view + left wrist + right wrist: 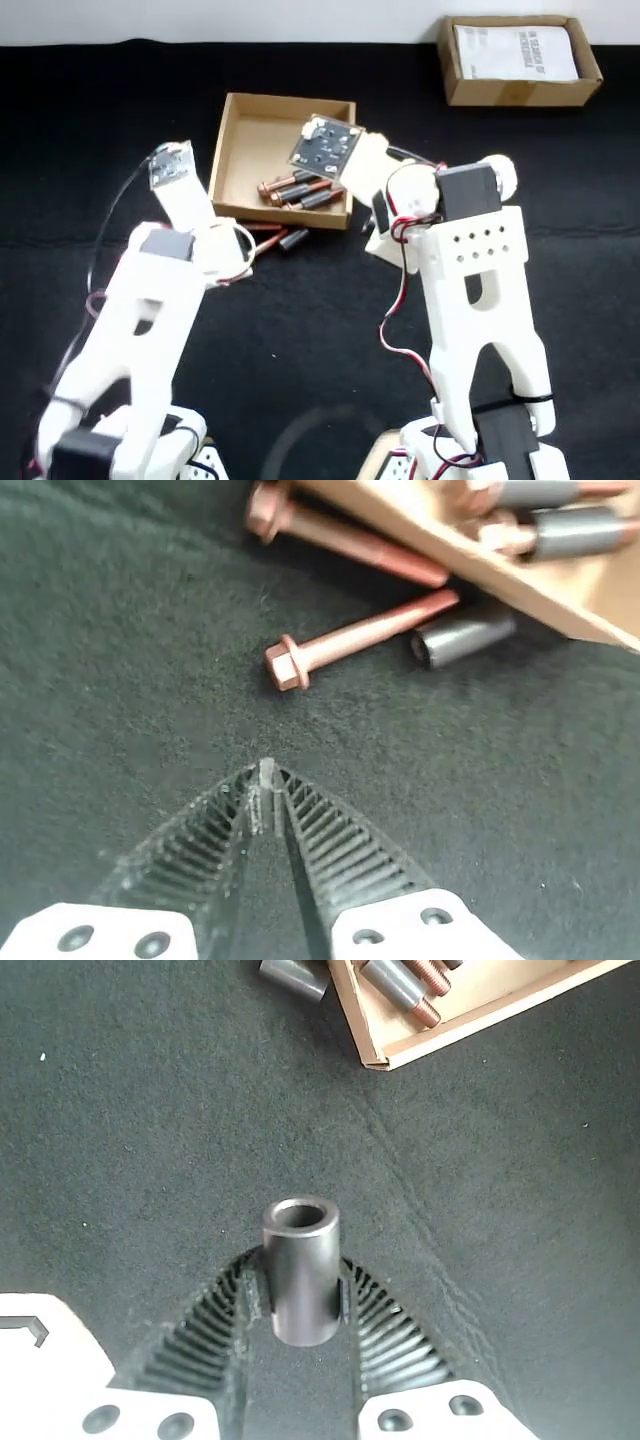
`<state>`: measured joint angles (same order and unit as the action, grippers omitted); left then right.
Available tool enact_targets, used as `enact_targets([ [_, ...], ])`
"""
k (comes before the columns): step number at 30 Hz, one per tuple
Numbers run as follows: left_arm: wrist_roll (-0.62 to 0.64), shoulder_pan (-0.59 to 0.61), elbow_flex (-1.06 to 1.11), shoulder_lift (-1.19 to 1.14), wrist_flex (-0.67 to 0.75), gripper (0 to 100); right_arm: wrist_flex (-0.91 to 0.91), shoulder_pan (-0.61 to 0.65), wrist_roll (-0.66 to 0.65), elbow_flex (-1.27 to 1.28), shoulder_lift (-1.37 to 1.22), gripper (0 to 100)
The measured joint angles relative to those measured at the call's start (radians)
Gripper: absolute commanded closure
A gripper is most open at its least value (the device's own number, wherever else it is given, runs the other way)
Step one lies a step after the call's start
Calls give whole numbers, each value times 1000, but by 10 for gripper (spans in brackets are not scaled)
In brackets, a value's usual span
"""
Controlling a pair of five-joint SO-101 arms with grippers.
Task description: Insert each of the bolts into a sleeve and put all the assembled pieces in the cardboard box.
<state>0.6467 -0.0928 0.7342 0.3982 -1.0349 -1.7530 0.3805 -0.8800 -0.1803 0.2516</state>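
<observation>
Currently we log the right pincer [300, 1290] clamped on an upright dark grey metal sleeve [301, 1250]. The left pincer [265, 780], closed and empty, sits near a copper hex-head bolt [360, 638] on the black worktop [120, 630] beside the brown cardboard box [232, 150]. Risk: the closed tips could roll that bolt away.

The fingers [340, 850] are pressing together at their tips with nothing between them, hanging over the dark surface [120, 680]. Just ahead of them a copper bolt [360, 638] is lying flat, its threaded end nearly meeting a dark sleeve [465, 635]. Farther ahead, a second bolt [345, 540] is lying along the cardboard box [520, 575] wall.
</observation>
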Motion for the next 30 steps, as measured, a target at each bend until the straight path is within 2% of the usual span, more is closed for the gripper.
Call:
enact_targets([
  [11,91,0,-201,-434,0,991,0,0,35,0,0,991],
  [20,118,-2,-479,-747,-12,991,0,0,80,44,57,991],
  [27,118,75,-726,-907,-41,991,0,12,80,150,157,991],
  [30,167,130,-824,-965,-41,991,0,12,71,187,169,991],
])
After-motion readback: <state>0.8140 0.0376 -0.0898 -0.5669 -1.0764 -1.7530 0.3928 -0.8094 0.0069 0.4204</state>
